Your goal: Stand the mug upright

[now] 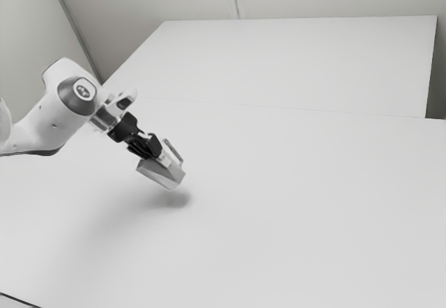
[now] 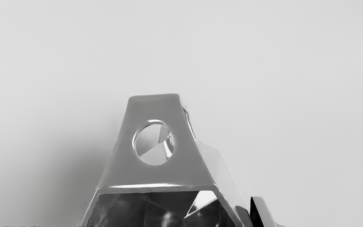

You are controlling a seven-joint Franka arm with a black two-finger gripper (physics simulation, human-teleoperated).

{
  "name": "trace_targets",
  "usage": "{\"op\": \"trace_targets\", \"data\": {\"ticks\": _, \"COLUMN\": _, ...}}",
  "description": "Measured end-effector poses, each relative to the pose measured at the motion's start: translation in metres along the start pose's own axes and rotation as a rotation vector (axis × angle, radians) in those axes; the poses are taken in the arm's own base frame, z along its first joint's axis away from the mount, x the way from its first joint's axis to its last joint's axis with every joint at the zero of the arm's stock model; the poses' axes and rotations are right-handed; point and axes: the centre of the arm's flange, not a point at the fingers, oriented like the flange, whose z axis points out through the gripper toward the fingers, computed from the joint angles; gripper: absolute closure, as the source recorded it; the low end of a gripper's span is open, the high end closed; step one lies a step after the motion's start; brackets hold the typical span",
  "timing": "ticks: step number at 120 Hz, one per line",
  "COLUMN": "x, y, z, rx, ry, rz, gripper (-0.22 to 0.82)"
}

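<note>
Arm (image 1: 52,121) up & to ext. view's left of mug (image 1: 162,173); gripper (image 1: 155,153) angled diag. down, clamped on it.

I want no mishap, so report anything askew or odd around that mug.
The mug looks askew: the tool holds it tilted above the table, not upright. Its flat grey part has a round hole; whether that is damage or design, I cannot tell.

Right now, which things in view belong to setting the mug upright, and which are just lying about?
In the job:
- angular grey mug, tilted, in midair
- black two-finger gripper, holding it
- smooth white table, beneath both

Just there:
- thin dark cable-like strip, exterior view's lower left corner
- white rear tabletop, beyond the seam
</note>
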Motion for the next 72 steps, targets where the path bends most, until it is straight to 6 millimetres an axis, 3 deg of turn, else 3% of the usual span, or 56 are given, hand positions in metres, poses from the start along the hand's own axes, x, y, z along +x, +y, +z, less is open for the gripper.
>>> {"op": "trace_targets", "data": {"ticks": 22, "x": 0.006, "y": 0.055, "z": 0.003, "rx": 0.2, "ry": -0.122, "rz": 0.109, "gripper": 0.77}}
{"op": "trace_targets", "data": {"ticks": 42, "x": -0.002, "y": 0.088, "z": 0.005, "rx": 0.371, "ry": -0.182, "rz": 0.141, "gripper": 0.77}}
{"op": "trace_targets", "data": {"ticks": 52, "x": -0.009, "y": 0.098, "z": 0.012, "rx": 0.441, "ry": -0.194, "rz": 0.145, "gripper": 0.77}}
{"op": "trace_targets", "data": {"ticks": 72, "x": -0.023, "y": 0.098, "z": 0.034, "rx": 0.546, "ry": -0.182, "rz": 0.14, "gripper": 0.77}}
